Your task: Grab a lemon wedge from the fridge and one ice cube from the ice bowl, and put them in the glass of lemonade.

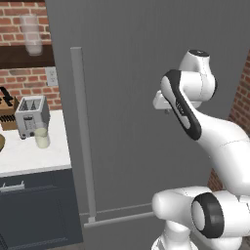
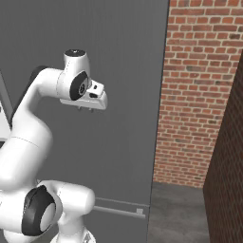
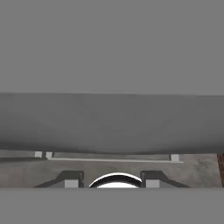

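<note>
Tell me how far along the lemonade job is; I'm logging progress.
Nothing looks done yet. The fridge is closed, its handle untouched. The gripper is open and empty, pointing down in front of the door. The glass of lemonade waits on the counter. Left: open the fridge, fetch the wedge and ice cube, drop both in.

Glass of lemonade (image 1: 42, 137) on counter (image 1: 29, 154) before toaster (image 1: 31, 116), left of fridge (image 1: 141, 73).
</note>
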Controlling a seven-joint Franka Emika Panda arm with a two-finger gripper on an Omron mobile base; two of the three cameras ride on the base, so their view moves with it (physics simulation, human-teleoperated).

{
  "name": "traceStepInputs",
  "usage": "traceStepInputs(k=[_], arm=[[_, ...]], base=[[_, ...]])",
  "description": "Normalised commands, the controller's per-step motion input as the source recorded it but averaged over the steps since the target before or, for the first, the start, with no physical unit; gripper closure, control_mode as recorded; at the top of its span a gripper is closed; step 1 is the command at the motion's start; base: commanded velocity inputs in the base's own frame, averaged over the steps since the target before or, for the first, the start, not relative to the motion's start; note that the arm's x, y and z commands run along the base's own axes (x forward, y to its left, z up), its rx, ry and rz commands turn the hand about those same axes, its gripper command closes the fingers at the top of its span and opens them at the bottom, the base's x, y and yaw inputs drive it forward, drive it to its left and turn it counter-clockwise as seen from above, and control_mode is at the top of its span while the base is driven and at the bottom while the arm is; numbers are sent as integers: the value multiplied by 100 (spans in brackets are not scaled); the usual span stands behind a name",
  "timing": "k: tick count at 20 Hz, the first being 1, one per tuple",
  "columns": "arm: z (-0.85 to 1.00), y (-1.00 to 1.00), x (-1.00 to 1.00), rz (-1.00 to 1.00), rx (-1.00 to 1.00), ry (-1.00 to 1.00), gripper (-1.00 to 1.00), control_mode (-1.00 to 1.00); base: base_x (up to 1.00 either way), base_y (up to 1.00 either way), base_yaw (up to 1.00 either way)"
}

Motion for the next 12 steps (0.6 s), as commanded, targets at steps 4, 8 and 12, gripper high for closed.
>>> traceStepInputs(k=[4,8,12], arm=[[0,0,-25,0,0,0,-100,-100],[0,1,-51,0,0,0,-100,-100],[0,2,-52,0,1,0,-100,-100]], base=[[0,0,0],[0,0,0],[0,0,0]])
